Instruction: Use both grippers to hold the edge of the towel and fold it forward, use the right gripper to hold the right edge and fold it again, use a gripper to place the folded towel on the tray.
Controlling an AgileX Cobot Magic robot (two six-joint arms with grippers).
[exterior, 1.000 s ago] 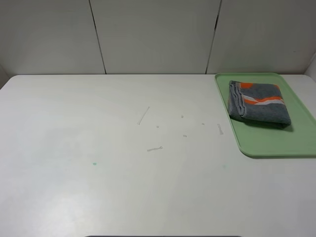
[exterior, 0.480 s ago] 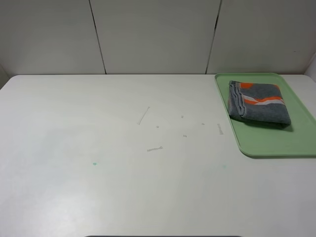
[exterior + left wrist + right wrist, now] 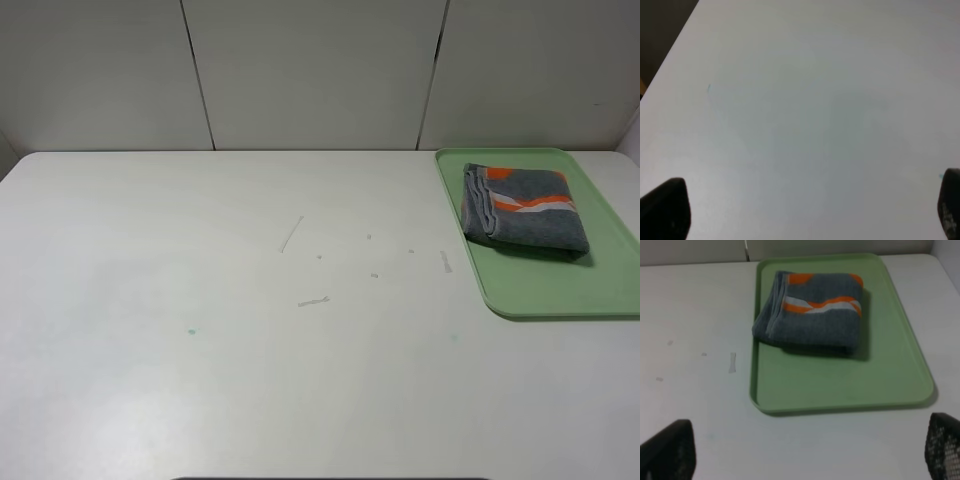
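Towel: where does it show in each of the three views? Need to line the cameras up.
Exterior high: the towel lies folded at upper right, on the far part of the tray.
Left wrist: not in it; only bare table and fingertips.
Right wrist: towel at top centre, on the tray.
Shared landmark: the green tray, in the exterior and right wrist views.

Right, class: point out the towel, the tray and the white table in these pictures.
towel (image 3: 525, 208), exterior high view, middle of its grey top face.
tray (image 3: 545, 285), exterior high view, bare green floor near the front rim.
table (image 3: 200, 260), exterior high view, bare white surface.
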